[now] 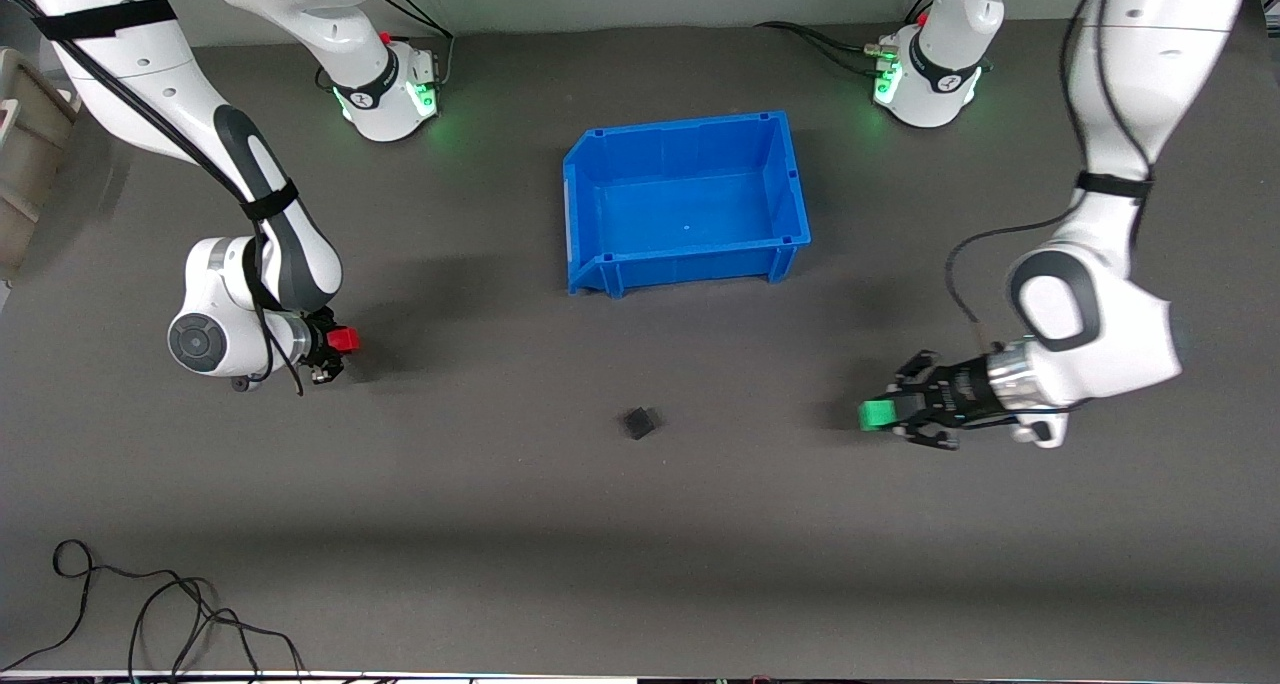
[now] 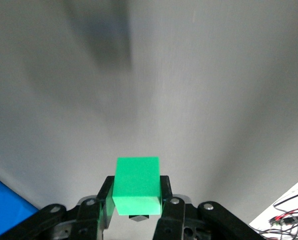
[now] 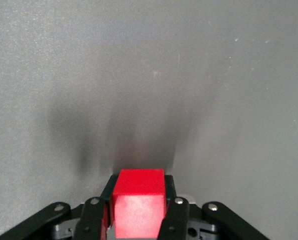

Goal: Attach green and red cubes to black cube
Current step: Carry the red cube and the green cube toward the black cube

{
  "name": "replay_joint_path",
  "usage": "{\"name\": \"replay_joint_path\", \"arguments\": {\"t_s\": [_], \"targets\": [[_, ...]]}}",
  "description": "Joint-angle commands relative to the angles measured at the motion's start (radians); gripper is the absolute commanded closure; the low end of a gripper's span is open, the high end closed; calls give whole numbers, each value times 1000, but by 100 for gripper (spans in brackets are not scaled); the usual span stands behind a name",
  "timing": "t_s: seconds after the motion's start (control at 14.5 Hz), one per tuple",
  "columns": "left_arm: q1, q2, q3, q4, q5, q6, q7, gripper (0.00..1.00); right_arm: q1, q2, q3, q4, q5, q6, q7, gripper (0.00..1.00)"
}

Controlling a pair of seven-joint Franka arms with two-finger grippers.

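The black cube (image 1: 640,423) sits on the grey mat, nearer to the front camera than the blue bin. My left gripper (image 1: 882,414) is shut on the green cube (image 1: 876,415) above the mat toward the left arm's end of the table. In the left wrist view the green cube (image 2: 137,185) is clamped between the fingers (image 2: 105,197). My right gripper (image 1: 340,341) is shut on the red cube (image 1: 344,340) above the mat toward the right arm's end. In the right wrist view the red cube (image 3: 139,207) fills the gap between the fingers (image 3: 171,200).
An empty blue bin (image 1: 790,179) stands mid-table, closer to the arm bases. Loose black cables (image 1: 150,614) lie at the table's front edge, toward the right arm's end. A beige container (image 1: 25,154) stands off the mat at that end.
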Motion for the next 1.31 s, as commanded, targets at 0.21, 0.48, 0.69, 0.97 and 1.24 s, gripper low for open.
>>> {"name": "replay_joint_path", "arguments": {"t_s": [0.21, 0.48, 0.69, 0.97, 1.24], "targets": [[-220, 147, 19, 153, -19, 135, -165, 95, 55, -76, 46, 88, -4, -17, 10, 76], [-293, 204, 19, 221, -18, 208, -276, 95, 157, -25, 54, 168, -3, -18, 42, 78], [-323, 264, 19, 288, -7, 239, -268, 100, 211, 63, 109, 277, -3, -12, 143, 80], [-341, 298, 19, 335, -14, 239, -281, 100, 337, 254, 114, 545, -4, -8, 254, 80], [-340, 295, 19, 330, -14, 239, -345, 100, 386, 406, 108, 763, -4, -1, 312, 81]]}}
